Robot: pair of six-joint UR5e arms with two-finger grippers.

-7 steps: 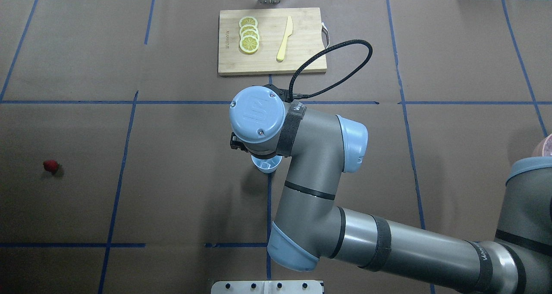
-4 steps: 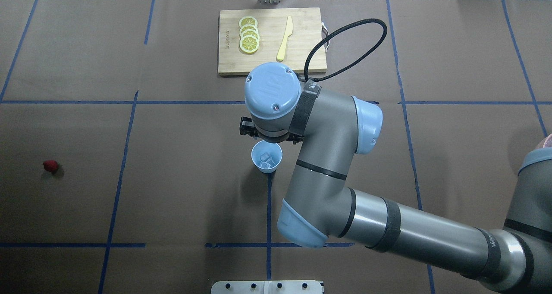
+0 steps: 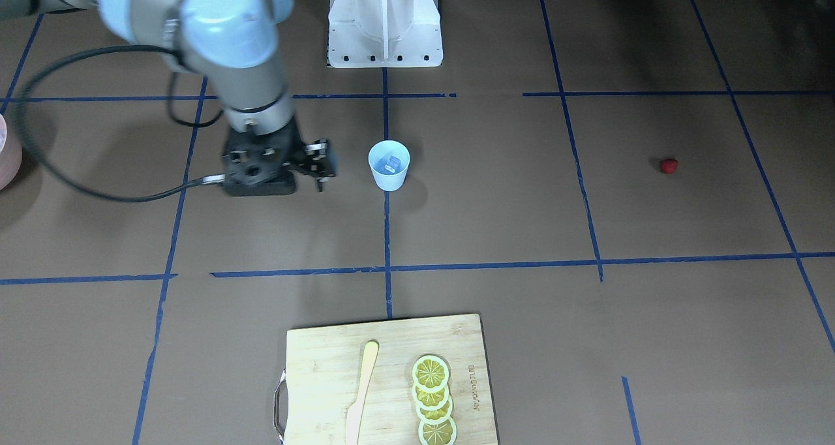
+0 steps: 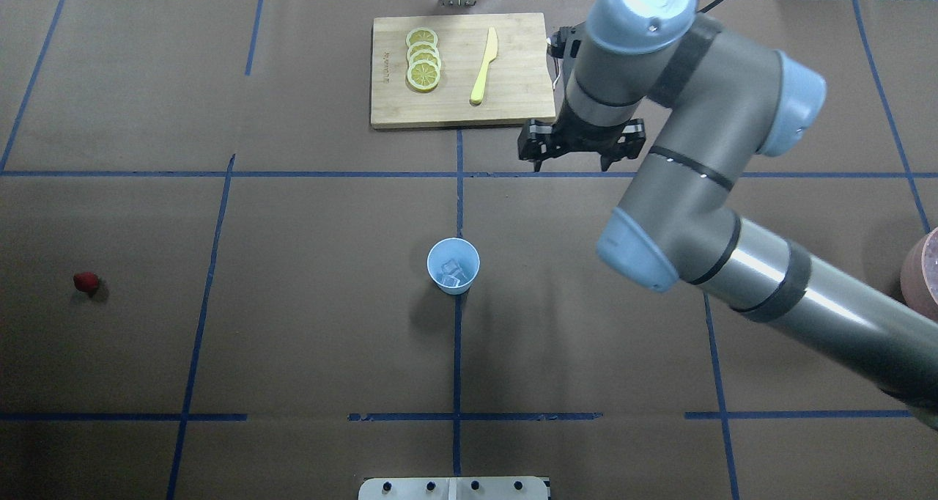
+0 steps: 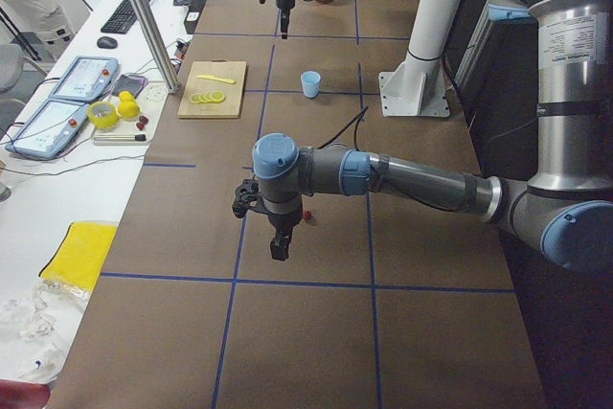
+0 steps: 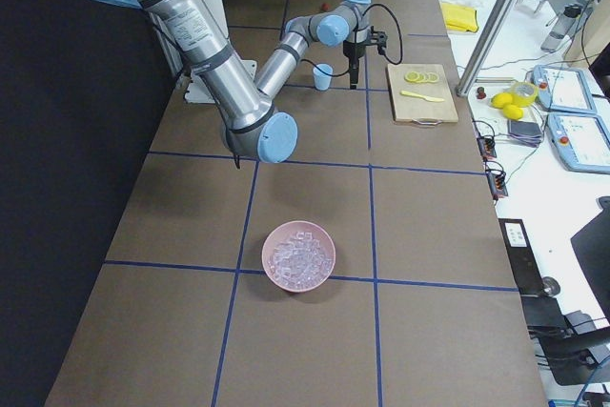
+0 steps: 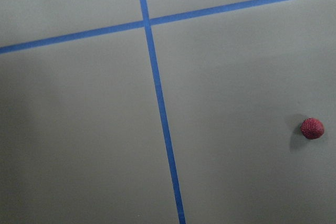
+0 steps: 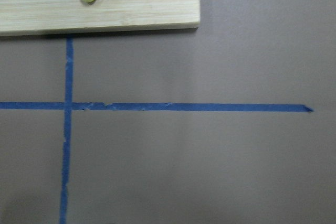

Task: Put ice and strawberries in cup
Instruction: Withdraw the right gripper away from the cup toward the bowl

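Observation:
The light-blue cup stands upright at mid-table with a few ice cubes in it; it also shows in the front view. The red strawberry lies alone at the far left, and in the left wrist view near the right edge. My right gripper points down beside the cutting board's near right corner, well away from the cup; its fingers show below the wrist. My left gripper shows only in the exterior left view, hanging over the table near the strawberry; I cannot tell its state.
A wooden cutting board at the back holds lemon slices and a yellow knife. A pink bowl full of ice stands toward the table's right end. The arm mount sits at the robot's edge.
My right arm has swung from directly over the cup to the back right, beside the cutting board. The cup, half covered before, now shows fully with ice inside.

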